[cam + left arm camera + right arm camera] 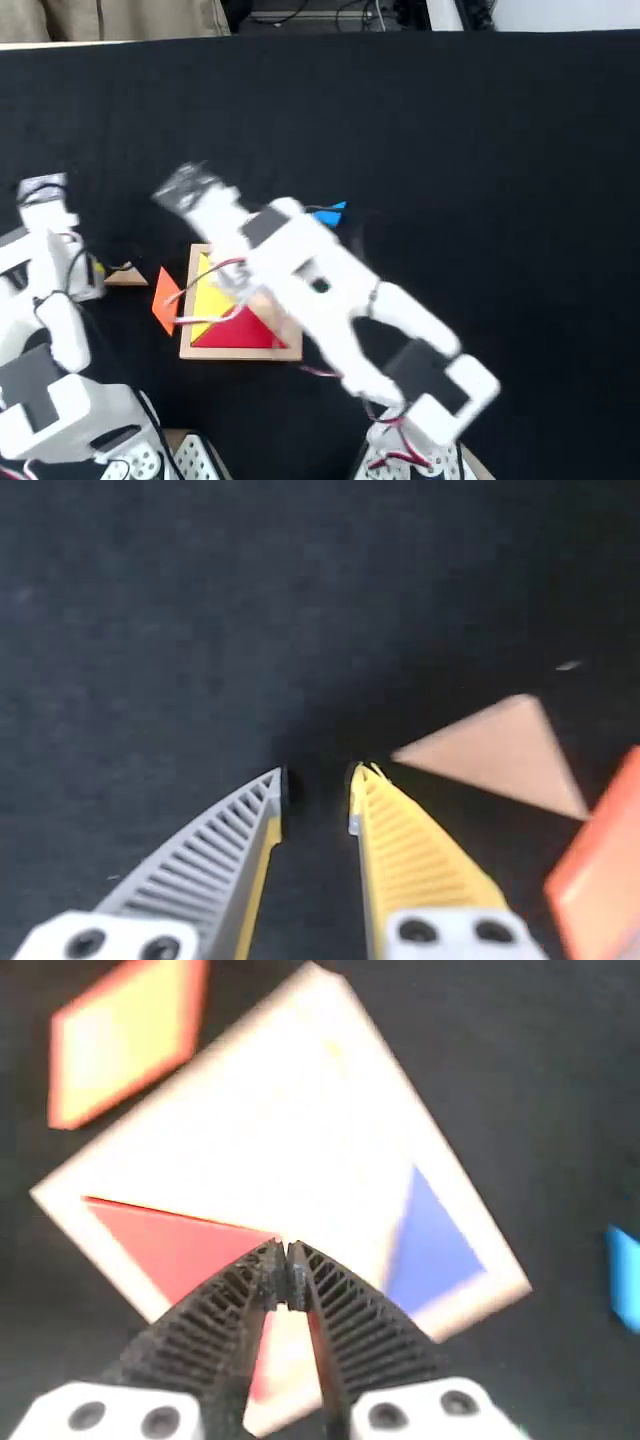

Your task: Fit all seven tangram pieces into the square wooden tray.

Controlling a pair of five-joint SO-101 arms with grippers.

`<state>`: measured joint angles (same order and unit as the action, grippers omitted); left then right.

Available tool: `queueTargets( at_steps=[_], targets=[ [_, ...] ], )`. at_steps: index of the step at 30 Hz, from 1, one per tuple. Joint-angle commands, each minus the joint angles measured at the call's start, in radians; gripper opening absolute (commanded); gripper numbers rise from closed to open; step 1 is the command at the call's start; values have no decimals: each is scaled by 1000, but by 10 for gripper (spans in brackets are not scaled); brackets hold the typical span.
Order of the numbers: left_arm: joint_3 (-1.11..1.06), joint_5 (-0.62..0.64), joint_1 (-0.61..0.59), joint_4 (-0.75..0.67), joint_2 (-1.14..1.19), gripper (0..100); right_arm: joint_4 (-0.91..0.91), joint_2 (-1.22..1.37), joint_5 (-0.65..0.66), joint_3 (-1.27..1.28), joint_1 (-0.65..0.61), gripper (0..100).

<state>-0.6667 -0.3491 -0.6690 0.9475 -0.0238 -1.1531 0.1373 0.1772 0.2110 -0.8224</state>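
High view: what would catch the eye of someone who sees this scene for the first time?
The white right arm lies across the middle, stretched over the wooden tray, which holds a red piece and a yellow piece. An orange piece lies on the black table just left of the tray, and a blue piece lies beyond it.
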Motion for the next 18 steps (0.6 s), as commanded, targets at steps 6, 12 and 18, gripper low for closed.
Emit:
queueTargets(
  at_steps=[6, 12, 18],
  targets=[
    [47, -68, -252, 8, -129, 121, -152, 266, -92, -475, -130, 170],
    [2, -72, -446, 3, -152, 219, -262, 407, -163, -719, -192, 257],
    [-45, -146, -636, 2, -149, 230, -281, 524, -161, -849, -267, 270]
  ],
)
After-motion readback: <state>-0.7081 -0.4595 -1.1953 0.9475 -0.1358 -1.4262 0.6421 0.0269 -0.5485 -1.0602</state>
